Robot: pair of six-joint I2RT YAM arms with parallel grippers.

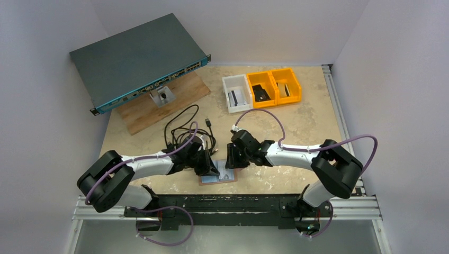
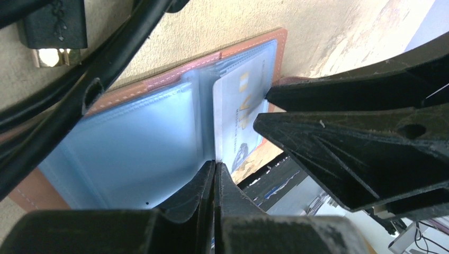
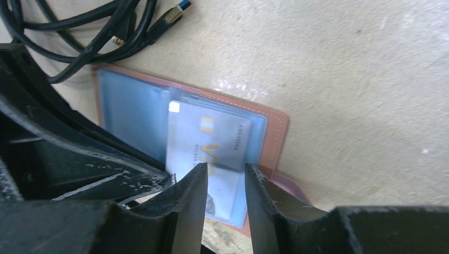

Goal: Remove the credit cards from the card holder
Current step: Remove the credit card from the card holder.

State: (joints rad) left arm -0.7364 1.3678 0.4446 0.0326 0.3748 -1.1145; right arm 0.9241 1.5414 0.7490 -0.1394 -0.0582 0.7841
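Observation:
The card holder (image 1: pixel 226 179) lies open and flat on the table between my two grippers, brown leather rim (image 2: pixel 159 80) round clear bluish pockets. One pale credit card (image 2: pixel 235 114) with gold lettering sits in its right-hand pocket, also plain in the right wrist view (image 3: pixel 212 135). My left gripper (image 2: pixel 214 165) is shut, tips at the card's inner edge by the fold; I cannot tell whether pocket film is pinched. My right gripper (image 3: pixel 225 168) is open, its fingers standing over the card's near end with nothing held. In the top view, left gripper (image 1: pixel 209 168) and right gripper (image 1: pixel 231 162) nearly meet.
A tangle of black cables (image 1: pixel 182 129) with a USB plug (image 3: pixel 177 13) lies just behind the holder. Further back are a wooden board (image 1: pixel 174 100), a blue-grey network switch (image 1: pixel 137 55), a white bin (image 1: pixel 229 84) holding a striped white card, and two orange bins (image 1: pixel 275 84).

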